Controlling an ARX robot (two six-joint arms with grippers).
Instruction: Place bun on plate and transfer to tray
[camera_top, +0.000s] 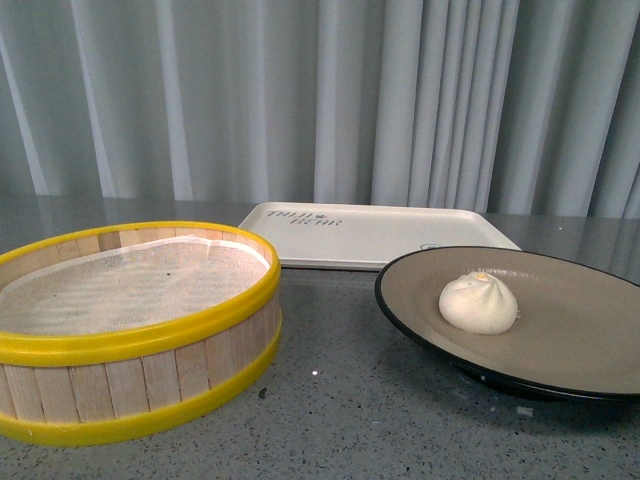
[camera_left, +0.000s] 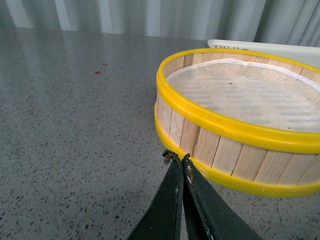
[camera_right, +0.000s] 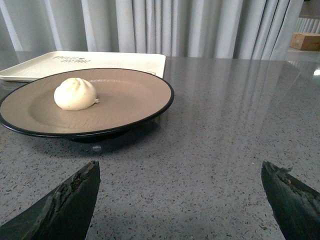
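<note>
Steamer basket (camera_top: 130, 390) nearest; bun (camera_top: 478, 303) sits on plate (camera_top: 590, 330); tray (camera_top: 380, 235) behind.

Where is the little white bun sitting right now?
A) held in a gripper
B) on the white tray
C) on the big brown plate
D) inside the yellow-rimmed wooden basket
C: the bun rests on the beige inside of the black-rimmed plate, with no gripper touching it.

Soft, even light; pale glare streaks the far speckled grey stone table (camera_right: 235, 85); faint shadow under the black-rimmed beige round plate (camera_right: 125, 100)
</note>
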